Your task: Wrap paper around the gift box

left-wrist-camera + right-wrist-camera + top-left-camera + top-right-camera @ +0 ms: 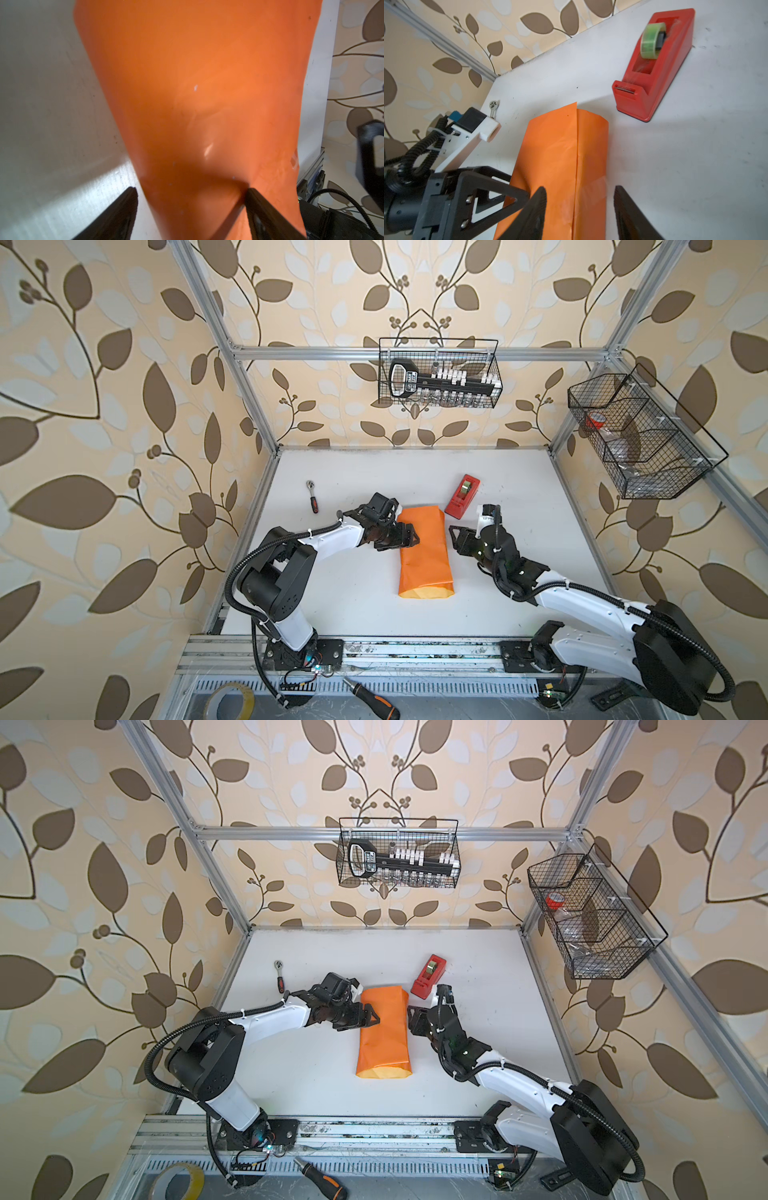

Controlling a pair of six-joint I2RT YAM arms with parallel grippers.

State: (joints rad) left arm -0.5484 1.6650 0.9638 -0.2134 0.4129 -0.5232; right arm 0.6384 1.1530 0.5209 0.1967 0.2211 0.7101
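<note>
I use the red tape dispenser (462, 497) as my marker. The paper (426, 556) lies just beside it, with one end near the dispenser and the rest stretching away from it. The paper is folded over into a long, flat tube with the bright orange side out. In the right wrist view, one edge laps over the other along the top.

I cannot see the gift box. I think it is inside the tube, but nothing shows it.

The left gripper (409, 536) is on the side of the paper away from the dispenser. Its jaws are wide apart and hold nothing, and one finger (261, 207) touches the paper. The right gripper (455, 539) is near the dispenser, just beside the paper's edge. Its jaws are apart too, with nothing held.

So I judge the first big fold is done. Both ends look open, and the end far from the dispenser shows the pale yellow inside. I think those ends need folding shut and taping.
</note>
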